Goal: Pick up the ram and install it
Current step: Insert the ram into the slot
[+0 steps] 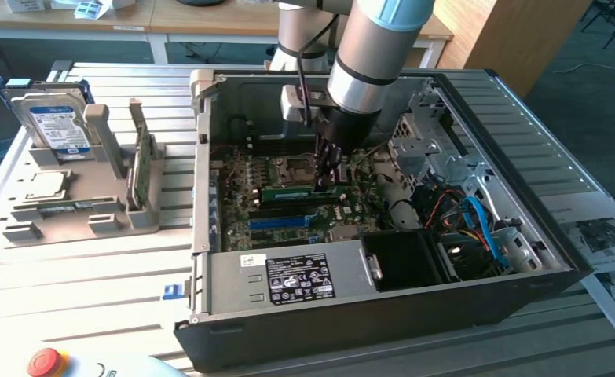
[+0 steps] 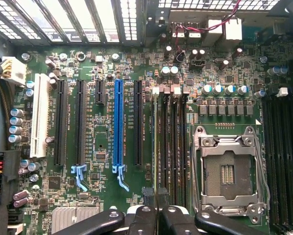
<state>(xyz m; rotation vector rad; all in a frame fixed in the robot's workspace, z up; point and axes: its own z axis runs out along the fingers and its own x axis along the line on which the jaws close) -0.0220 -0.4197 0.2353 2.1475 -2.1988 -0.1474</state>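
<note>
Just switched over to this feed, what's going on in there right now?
The arm is down inside the open PC case. Its gripper is closed on the ram, a thin green stick, holding it low over the motherboard at the black memory slots beside the empty CPU socket. I can't tell whether the stick is seated in a slot.

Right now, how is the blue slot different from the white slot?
The blue slot is much thinner than the wide white slot. The blue slot ends in a blue clip; the white slot has none. Both lie empty and parallel on the green board.
</note>
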